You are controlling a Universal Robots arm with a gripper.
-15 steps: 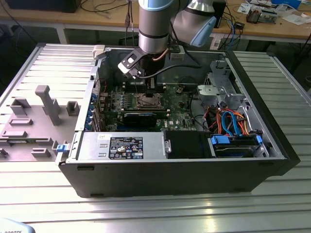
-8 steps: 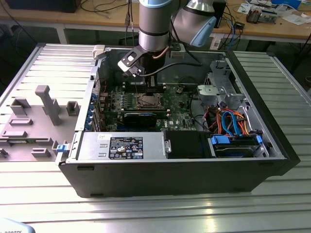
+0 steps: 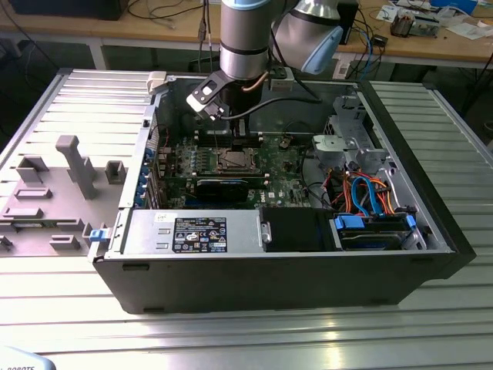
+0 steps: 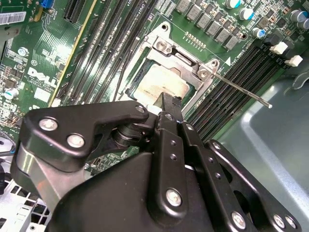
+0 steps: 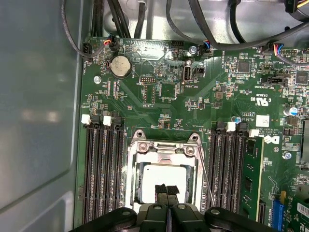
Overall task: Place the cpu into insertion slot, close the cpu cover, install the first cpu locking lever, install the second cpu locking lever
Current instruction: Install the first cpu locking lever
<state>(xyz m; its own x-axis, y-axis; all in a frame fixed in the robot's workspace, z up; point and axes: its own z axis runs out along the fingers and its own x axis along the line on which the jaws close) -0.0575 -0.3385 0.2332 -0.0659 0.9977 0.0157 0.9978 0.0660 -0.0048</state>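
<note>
Gripper: fingers pinched together, empty, over cpu; cpu lies in insertion slot, just above centre of exterior view, under lowered cpu cover. I'd press locking lever slowly, squarely.
</note>
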